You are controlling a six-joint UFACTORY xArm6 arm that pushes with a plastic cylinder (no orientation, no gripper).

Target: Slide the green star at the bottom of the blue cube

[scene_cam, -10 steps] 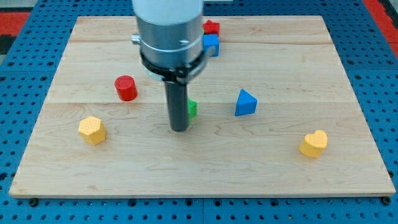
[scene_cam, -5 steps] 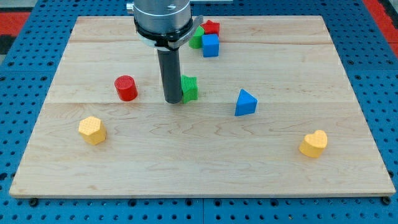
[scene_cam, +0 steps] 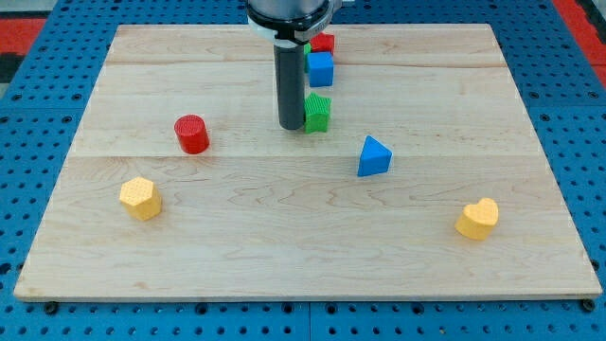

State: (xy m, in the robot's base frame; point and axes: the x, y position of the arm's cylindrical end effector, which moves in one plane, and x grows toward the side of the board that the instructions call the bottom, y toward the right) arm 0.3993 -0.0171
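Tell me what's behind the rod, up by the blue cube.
A sliver of another green block peeks out at the rod's right edge, left of the red block above the blue cube. Its shape is covered. My tip sits left of the green star.

One camera view, raised at the board's near edge, angled down, whole wooden board [scene_cam: 189, 256] framed, arm entering from the view's top.

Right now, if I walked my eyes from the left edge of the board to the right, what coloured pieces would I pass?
Yellow hexagon block → red cylinder → my tip → green star → blue triangle block → yellow heart. The stacked-up blocks at the view's top overlap, so I leave them out.
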